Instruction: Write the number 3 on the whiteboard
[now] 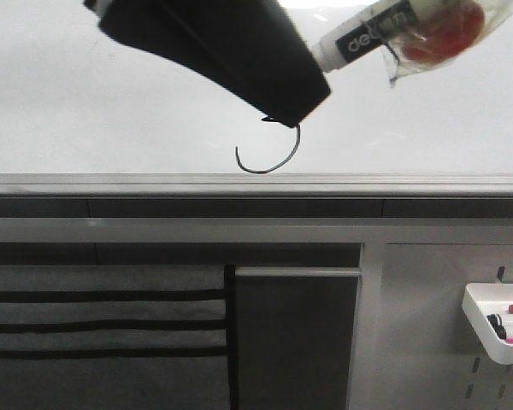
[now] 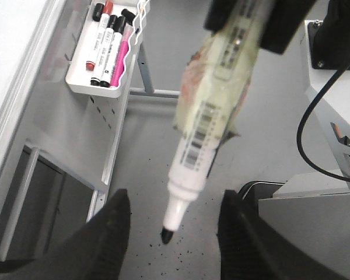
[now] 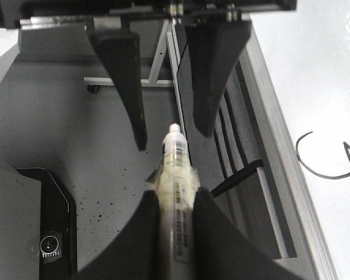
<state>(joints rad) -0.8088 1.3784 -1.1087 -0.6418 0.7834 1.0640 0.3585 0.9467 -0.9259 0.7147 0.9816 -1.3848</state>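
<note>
The whiteboard (image 1: 68,102) fills the upper front view; it also shows in the right wrist view (image 3: 315,70). On it is the number 3 (image 1: 274,162), of which only the lower curve and a small zigzag (image 3: 326,160) show. The black left gripper (image 1: 291,115) hangs over the figure's upper part. Its fingers stand open (image 2: 174,201), and the black tip of the marker (image 2: 213,116) points between them without touching. My right gripper (image 3: 178,195) is shut on that tape-wrapped white marker (image 3: 176,157), which enters the front view from the upper right (image 1: 368,34).
A grey metal rail (image 1: 256,184) edges the board below. A white tray (image 1: 496,329) of spare markers (image 2: 102,52) hangs on the grey perforated panel (image 1: 436,342). A dark panel (image 1: 295,342) sits under the rail. A black cable (image 2: 306,134) loops beside the right arm.
</note>
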